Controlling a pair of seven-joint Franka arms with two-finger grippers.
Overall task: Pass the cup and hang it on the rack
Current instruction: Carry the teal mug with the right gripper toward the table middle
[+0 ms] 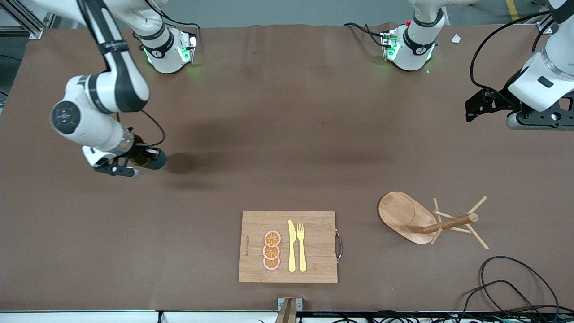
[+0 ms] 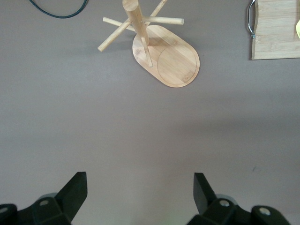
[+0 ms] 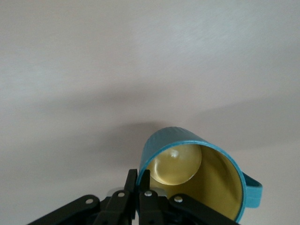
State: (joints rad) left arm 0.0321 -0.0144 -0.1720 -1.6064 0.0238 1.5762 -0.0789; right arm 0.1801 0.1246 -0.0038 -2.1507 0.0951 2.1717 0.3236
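cup (image 3: 194, 176) clamped by rim in right end effector (image 3: 138, 185); left end effector (image 2: 140, 194) held apart, waiting; slip risked at handover, rim grip thin.

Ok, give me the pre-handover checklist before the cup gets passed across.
1. Right gripper shut on the cup rim: ok.
2. Cup is off the table, tilted: ok.
3. Left gripper open to receive: ok.
4. Left gripper positioned at the cup: not ok, it waits over the left arm's end of the table.
5. Rack upright with pegs free: ok.
6. Cup handle clear of the right gripper: ok.
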